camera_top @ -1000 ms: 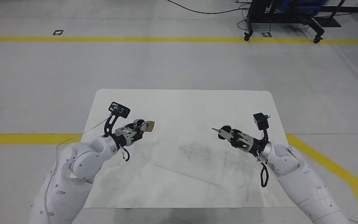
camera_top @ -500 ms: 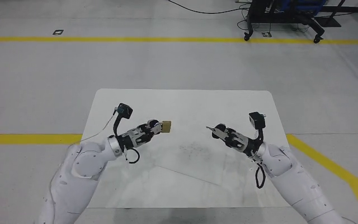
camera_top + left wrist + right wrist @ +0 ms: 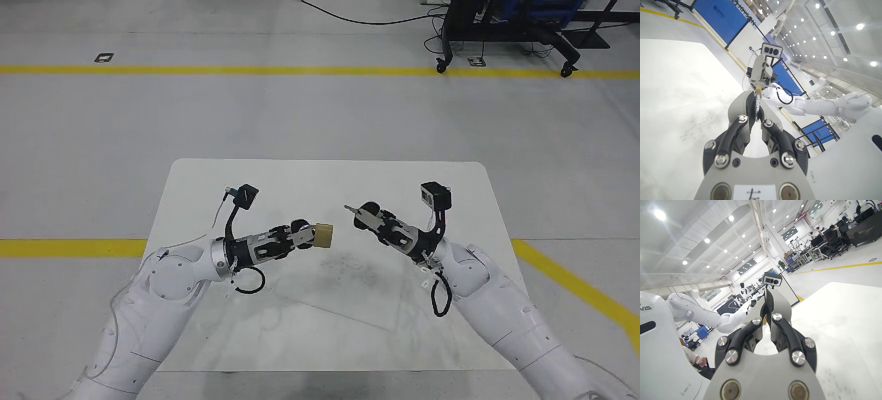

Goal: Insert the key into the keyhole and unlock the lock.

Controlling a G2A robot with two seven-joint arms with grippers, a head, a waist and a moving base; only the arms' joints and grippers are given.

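In the top view, a brass padlock (image 3: 322,236) is held out above the middle of the white table (image 3: 300,180). My left gripper (image 3: 303,236) is shut on it. The left wrist view shows the silver shackle pinched between the pads and the brass body (image 3: 758,88) beyond my left gripper (image 3: 756,106). Facing it a short way off, my right gripper (image 3: 371,216) is shut on the key (image 3: 351,210), whose thin tip points at the lock. In the right wrist view, my right gripper (image 3: 767,295) hides the key.
Faint scuff marks (image 3: 348,268) lie on the table under the grippers. Yellow floor lines (image 3: 200,70) run behind and beside the table. A black wheeled frame (image 3: 510,35) stands far back on the right.
Both arms have swung inward over the table. The padlock moved right and the key moved left, so the gap between them has shrunk to a short distance.
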